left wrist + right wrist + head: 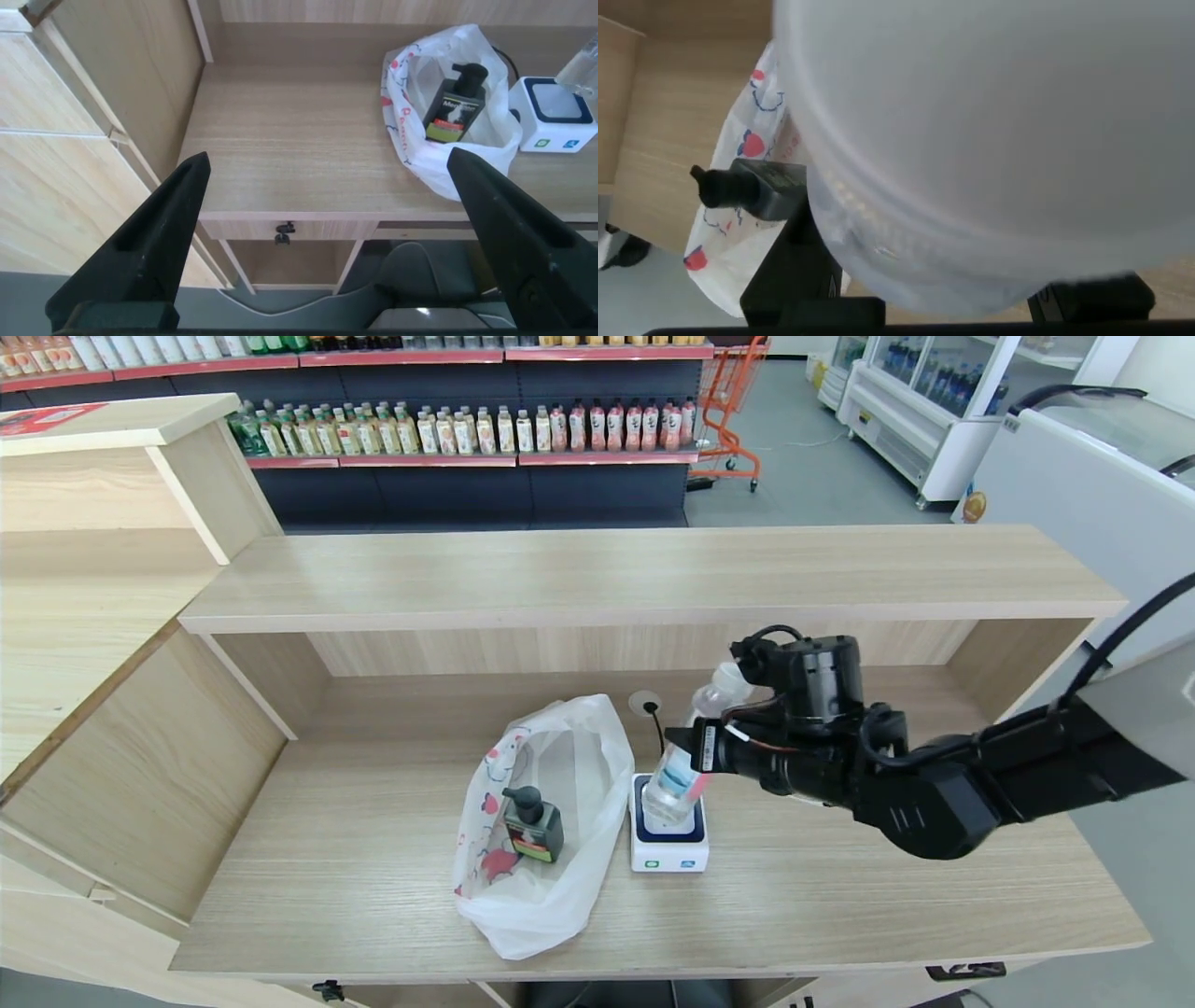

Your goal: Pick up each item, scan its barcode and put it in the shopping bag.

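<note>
**Clear bottle held over the scanner**

My right jaws are clamped around the middle of a clear plastic bottle (pixel 670 793), across its blue and pink label. The bottle is tilted, with its cap end leaning toward the back right corner of the table (pixel 840 915) and its base low over the blue top of the white scanner (pixel 667 854). I cannot tell whether the base touches the scanner. From my right wrist, the bottle (pixel 990 140) looms close and pale.

The scanner sits near the middle of the table. A black cable (pixel 658 728) runs from it toward the back edge, to a round grommet (pixel 644 703).

Just beside the scanner, on its left, lies the white shopping bag (pixel 551 896). It has red and blue printed shapes, and its mouth gapes open. Its lower end reaches close to the front edge of the table. Inside it stands a dark pump bottle (pixel 534 823) with a black dispenser head and a red and green label.

My left jaws are spread wide and hold nothing. They hang off the front edge of the table toward its left end, well apart from the bag (pixel 448 159) and the pump bottle (pixel 455 105).
</note>
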### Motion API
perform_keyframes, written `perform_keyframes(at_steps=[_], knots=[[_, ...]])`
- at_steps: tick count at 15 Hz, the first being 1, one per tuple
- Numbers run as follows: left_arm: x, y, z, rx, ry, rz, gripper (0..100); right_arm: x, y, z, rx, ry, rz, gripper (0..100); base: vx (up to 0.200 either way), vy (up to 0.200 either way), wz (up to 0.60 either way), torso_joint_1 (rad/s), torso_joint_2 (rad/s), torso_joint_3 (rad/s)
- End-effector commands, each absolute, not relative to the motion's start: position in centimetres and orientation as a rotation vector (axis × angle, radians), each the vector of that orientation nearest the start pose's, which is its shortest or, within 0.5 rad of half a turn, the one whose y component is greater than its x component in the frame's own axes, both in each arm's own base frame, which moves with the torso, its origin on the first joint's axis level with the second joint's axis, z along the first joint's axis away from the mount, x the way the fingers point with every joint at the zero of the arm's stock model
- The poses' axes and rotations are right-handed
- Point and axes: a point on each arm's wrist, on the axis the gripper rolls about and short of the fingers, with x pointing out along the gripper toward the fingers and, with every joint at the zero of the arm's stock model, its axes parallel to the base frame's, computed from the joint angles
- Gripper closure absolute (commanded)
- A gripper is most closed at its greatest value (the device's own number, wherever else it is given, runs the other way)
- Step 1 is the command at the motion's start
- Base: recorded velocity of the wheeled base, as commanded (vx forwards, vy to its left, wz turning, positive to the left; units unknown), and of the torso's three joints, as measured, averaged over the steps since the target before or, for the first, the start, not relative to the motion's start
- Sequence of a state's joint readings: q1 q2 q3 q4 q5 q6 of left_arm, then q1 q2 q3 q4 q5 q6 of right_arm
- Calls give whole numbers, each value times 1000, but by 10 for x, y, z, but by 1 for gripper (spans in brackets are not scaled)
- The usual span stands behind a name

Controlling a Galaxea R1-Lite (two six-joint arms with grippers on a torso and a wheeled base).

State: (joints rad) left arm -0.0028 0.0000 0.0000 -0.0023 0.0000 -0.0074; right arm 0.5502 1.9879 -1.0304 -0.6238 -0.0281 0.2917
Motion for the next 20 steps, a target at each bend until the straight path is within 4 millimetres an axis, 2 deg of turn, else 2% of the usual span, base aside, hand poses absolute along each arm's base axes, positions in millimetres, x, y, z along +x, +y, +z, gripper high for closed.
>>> perform_keyframes(at_steps=[1, 4, 7, 9, 13, 16, 20], knots=[[-23, 0, 76, -8, -2, -3, 0, 308, 180, 160, 200, 305, 484, 100, 0, 0, 0, 0, 0, 0], [-23, 0, 76, -8, -2, -3, 0, 298, 166, 171, 181, 151, 557, 100, 0, 0, 0, 0, 0, 0], [-23, 0, 76, -8, -2, -3, 0, 296, 145, 156, 103, 64, 659, 100, 0, 0, 0, 0, 0, 0], [-23, 0, 76, -8, -2, -3, 0, 299, 142, 145, 75, 57, 721, 100, 0, 0, 0, 0, 0, 0], [-23, 0, 76, -8, -2, -3, 0, 325, 158, 128, 64, 68, 791, 100, 0, 0, 0, 0, 0, 0], [-23, 0, 76, -8, -2, -3, 0, 349, 187, 123, 57, 26, 883, 100, 0, 0, 0, 0, 0, 0], [-23, 0, 76, -8, -2, -3, 0, 370, 207, 98, 49, 36, 998, 100, 0, 0, 0, 0, 0, 0]])
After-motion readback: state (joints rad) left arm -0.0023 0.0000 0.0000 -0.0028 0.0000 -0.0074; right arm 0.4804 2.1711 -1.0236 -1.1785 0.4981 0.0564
